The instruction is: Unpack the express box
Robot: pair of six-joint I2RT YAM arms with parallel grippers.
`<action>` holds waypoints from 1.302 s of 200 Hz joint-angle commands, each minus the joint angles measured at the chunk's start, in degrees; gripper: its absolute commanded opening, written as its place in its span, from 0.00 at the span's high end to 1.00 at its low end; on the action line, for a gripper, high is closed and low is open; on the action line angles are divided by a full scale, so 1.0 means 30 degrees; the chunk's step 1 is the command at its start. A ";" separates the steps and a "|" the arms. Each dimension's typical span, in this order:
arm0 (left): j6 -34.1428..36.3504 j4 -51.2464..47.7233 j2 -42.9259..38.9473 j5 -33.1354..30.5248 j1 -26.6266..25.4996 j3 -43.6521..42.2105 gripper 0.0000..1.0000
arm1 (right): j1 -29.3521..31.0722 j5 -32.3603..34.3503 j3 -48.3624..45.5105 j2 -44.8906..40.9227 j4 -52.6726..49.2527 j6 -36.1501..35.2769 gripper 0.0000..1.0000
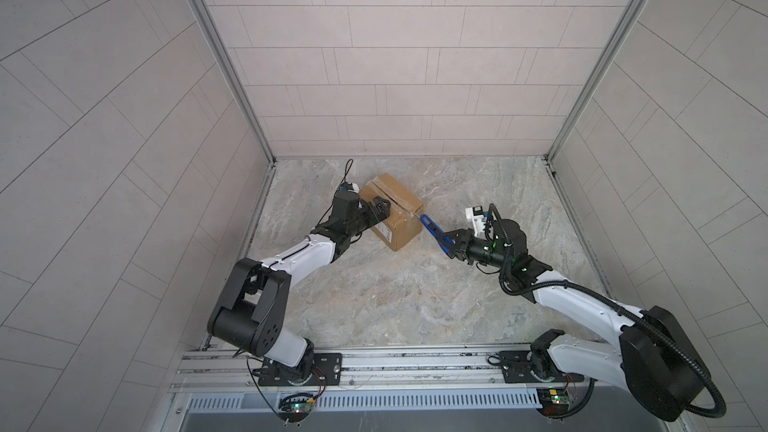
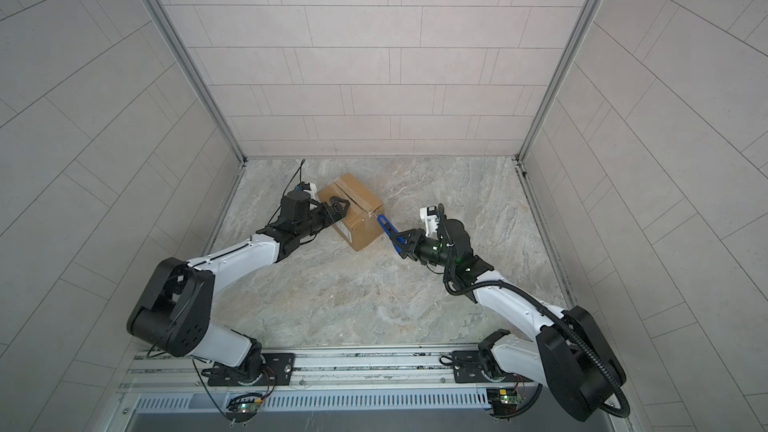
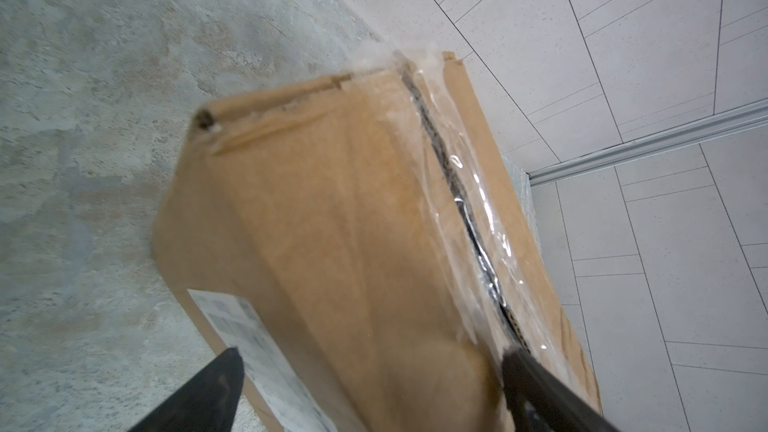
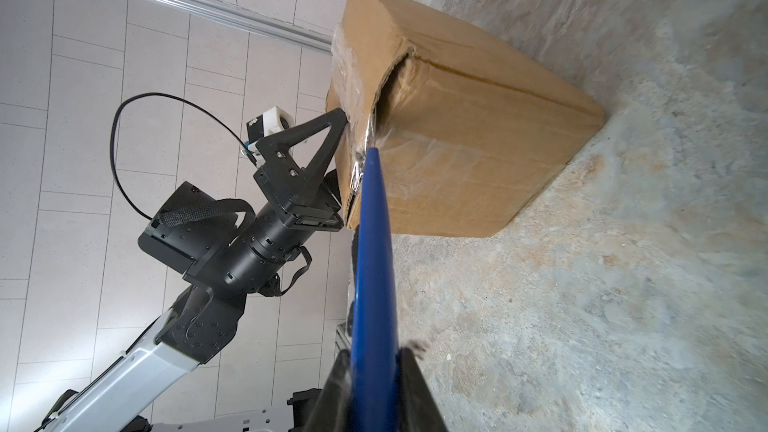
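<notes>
flanking express box [image 1: 392,211] on tile-walled stone [image 1: 415,292]: left hand [image 1: 381,212] spread, right hand [image 1: 446,245] pinching knife [image 1: 430,227]

We read 0 legible text. The white shipping label [image 3: 245,347] on the express box [image 3: 332,222] carries print, but it's too blurred to make out.

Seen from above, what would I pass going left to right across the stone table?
Small brown cardboard box (the black left gripper, open, overlaps it) → blue utility knife → black right gripper, shut on the knife.
</notes>
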 commanded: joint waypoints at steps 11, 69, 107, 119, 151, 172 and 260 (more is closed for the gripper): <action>-0.0019 -0.0072 -0.0134 0.0193 0.0060 -0.0303 0.01 | 0.0311 -0.0440 0.0903 -0.0794 0.0230 0.0254 1.00; -0.0721 0.0594 -0.0319 0.0124 -0.0068 -0.0704 0.01 | 0.1955 0.0673 0.1376 0.0260 -0.0703 -0.0648 1.00; -0.1196 0.0894 -0.0523 -0.0094 -0.0304 -0.0989 0.01 | 0.2220 0.0887 0.1250 0.1100 0.0441 -0.0023 1.00; -0.1435 0.1129 -0.0647 -0.0153 -0.0354 -0.1148 0.01 | 0.2225 0.0986 0.1289 0.1194 0.0689 0.0005 1.00; -0.1986 0.1627 -0.1260 -0.0300 -0.0423 -0.1597 0.01 | 0.2124 0.1202 0.1375 0.1253 0.0706 -0.0258 1.00; -0.2015 0.1487 -0.1885 -0.0510 -0.0448 -0.1757 0.01 | 0.1907 0.1271 0.1375 0.1248 0.0586 -0.0705 1.00; -0.1006 0.0004 -0.4494 -0.0925 -0.0153 -0.2654 0.05 | 0.1054 0.0629 0.1818 0.1656 -0.0435 -0.1295 1.00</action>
